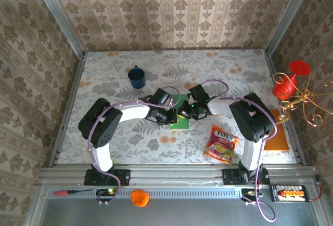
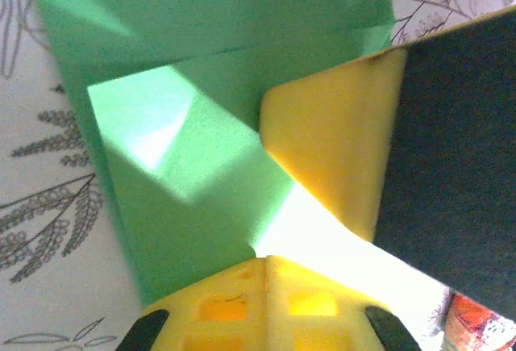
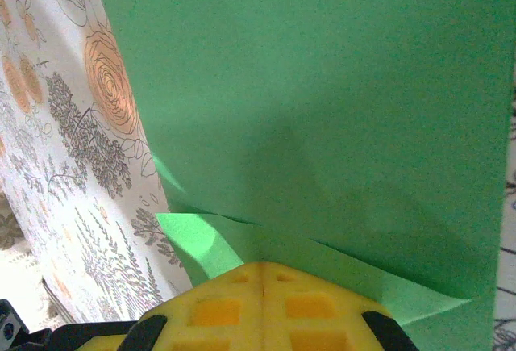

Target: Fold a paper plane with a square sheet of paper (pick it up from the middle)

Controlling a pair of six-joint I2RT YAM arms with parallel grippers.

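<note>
Green paper is lying near the middle of the table in the top view. The square sheet of paper (image 1: 180,122) is sitting between the blue mug (image 1: 137,77) on the far side and the snack packet (image 1: 222,144) on the near right. We are finding the left gripper (image 1: 173,116) and the right gripper (image 1: 186,113) meeting over it, tips close together.

From the left wrist, we are seeing the left gripper (image 2: 266,261) clenched, with its tips at the sheet's (image 2: 193,206) near edge. One flap is lying doubled across the near part.

From the right wrist, the right gripper (image 3: 262,269) is likewise clenched against a raised folded corner of the sheet (image 3: 322,109). We cannot tell whether either tool is pinching a layer.

We are judging the folding as begun but early. The sheet is carrying a fold or two and is not yet forming a pointed dart, so most creases are left to make.
</note>
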